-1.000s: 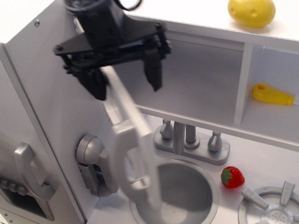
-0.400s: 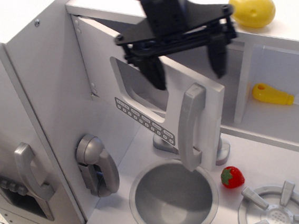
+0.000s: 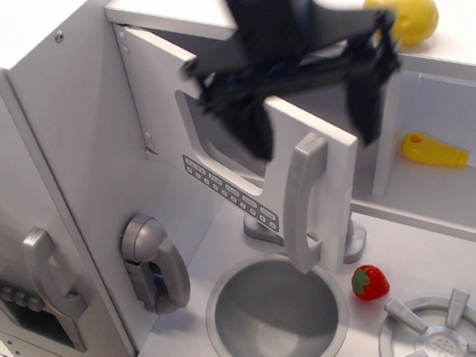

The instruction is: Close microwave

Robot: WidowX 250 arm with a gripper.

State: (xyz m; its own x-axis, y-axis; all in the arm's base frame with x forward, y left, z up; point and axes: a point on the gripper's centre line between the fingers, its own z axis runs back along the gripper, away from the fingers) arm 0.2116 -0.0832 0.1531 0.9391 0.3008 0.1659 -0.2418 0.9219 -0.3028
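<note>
The microwave (image 3: 334,127) is the white-grey box compartment at the top middle. Its door (image 3: 219,159), with a window, a row of small grey buttons and a long vertical silver handle (image 3: 303,202), is swung most of the way towards shut but still stands ajar at its right edge. My black gripper (image 3: 313,121) is blurred by motion above the door's top right edge. It is open, with one finger (image 3: 254,130) in front of the door and the other finger (image 3: 365,99) to the right of the door's free edge.
A yellow potato (image 3: 403,12) lies on the top shelf. A yellow-handled knife (image 3: 438,152) lies in the right compartment. Below are the sink (image 3: 272,314), a strawberry (image 3: 370,282), a burner (image 3: 439,336), a silver phone handset (image 3: 149,263) and a tall grey door (image 3: 6,218).
The microwave door swung from edge-on and wide open to nearly shut, pushed by my gripper moving right. In the last half second the gripper shifted slightly right and down.
</note>
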